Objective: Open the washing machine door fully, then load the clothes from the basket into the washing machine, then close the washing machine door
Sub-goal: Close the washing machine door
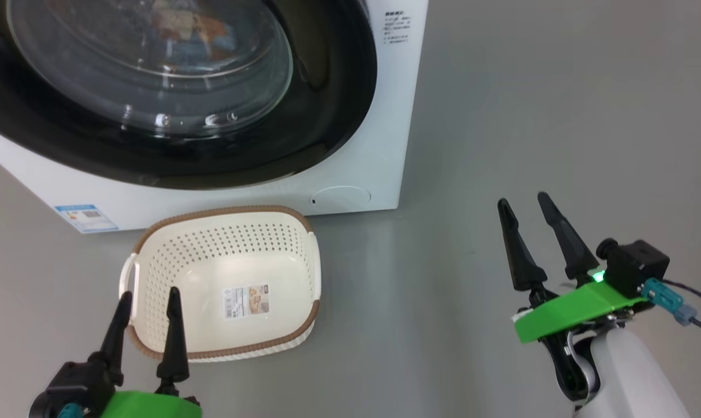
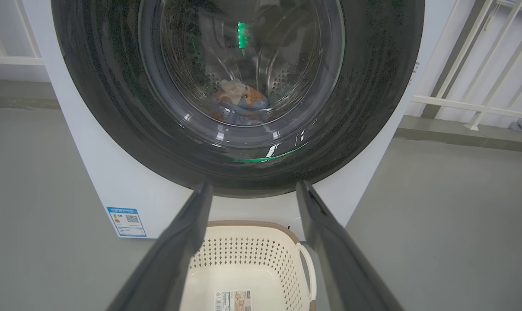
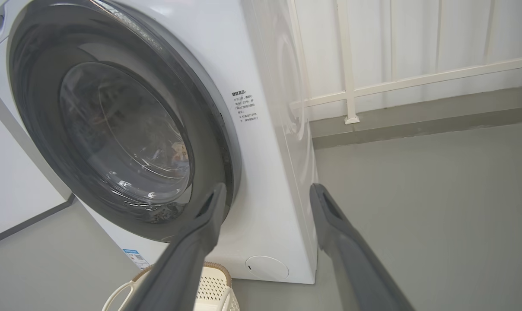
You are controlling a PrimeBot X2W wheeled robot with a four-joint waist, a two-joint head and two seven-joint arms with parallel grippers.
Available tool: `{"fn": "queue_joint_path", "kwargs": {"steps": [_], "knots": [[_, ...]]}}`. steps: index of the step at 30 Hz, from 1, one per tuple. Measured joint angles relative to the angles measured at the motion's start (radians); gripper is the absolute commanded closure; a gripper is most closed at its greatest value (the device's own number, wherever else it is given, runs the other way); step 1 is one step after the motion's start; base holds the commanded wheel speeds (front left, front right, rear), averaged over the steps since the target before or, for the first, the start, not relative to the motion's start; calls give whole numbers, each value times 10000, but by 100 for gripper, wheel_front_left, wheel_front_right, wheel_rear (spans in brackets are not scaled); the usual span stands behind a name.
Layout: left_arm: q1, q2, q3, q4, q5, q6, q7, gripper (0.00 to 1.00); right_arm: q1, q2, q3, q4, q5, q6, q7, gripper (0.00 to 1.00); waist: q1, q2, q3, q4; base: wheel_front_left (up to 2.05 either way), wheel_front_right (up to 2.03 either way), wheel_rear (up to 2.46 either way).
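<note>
Both left pincer point(image 1: 149, 293) and right pincer point(image 1: 523, 198) gape; door point(image 1: 339, 87) shut.

shut door point(image 1: 342, 116) bars drum point(image 2: 287, 77), open floor point(image 1: 559, 116) rightward

Head looks down; wrists face the washing machine point(image 2: 114, 181).

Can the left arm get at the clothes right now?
Probably not. The clothes lie inside the washing machine behind the door, which looks shut. The left gripper is open by the empty basket, but the door blocks the way.
</note>
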Motion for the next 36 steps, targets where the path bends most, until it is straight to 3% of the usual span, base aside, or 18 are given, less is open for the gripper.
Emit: {"fn": "queue_joint_path", "kwargs": {"steps": [16, 36], "knots": [[1229, 15, 217, -625, 259, 320, 0, 0, 1670, 270, -583, -242, -905, -2, 2, 0, 0, 0, -980, -373, 0, 0, 0], [2136, 31, 341, -1022, 546, 654, 0, 0, 2622, 376, -926, -531, -1505, -2, 2, 0, 0, 0, -1722, -424, 0, 0, 0]]}}
